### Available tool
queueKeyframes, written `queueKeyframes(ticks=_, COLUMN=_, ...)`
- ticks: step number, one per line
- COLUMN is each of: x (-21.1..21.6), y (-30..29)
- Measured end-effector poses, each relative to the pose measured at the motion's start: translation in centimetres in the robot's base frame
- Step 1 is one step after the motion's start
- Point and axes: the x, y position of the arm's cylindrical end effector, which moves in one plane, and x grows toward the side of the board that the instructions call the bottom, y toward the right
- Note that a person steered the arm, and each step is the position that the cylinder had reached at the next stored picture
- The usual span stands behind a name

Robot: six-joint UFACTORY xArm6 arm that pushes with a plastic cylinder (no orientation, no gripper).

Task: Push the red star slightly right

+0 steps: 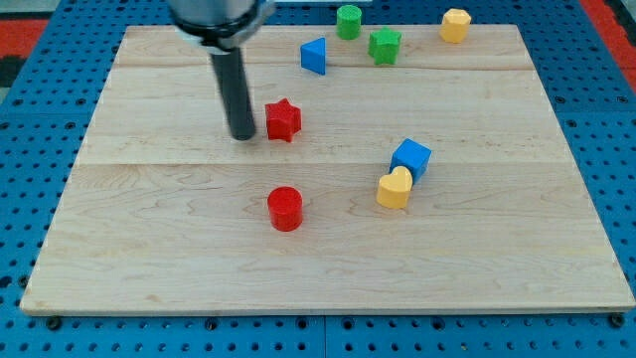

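Nearest the view's bottom, a red cylinder (284, 208) sits on the wooden counter (149, 259); a yellow heart (394, 188) touches a blue cube (411, 157). Farther up, the tip (242, 135) stands just left of the red star (282, 120), seemingly placed to push rightward. No claw exists. The path right looks clear.

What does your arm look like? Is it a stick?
Yes, a stick! My arm ends in a straight, dark, round rod, nearly black and a bit shiny. It comes down from a wider dark round part at the view's top. My tip is its blunt lower end, just left of the red star. I see no cables, markings or fingers.
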Motion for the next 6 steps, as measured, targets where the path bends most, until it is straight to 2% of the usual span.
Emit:
queueKeyframes(ticks=1, x=0.0, y=7.7)
queueKeyframes(ticks=2, x=-0.4, y=11.5)
queueKeyframes(ticks=4, x=-0.4, y=0.7)
queueKeyframes(ticks=5, x=-3.9, y=3.2)
queueKeyframes(ticks=6, x=-4.8, y=9.5)
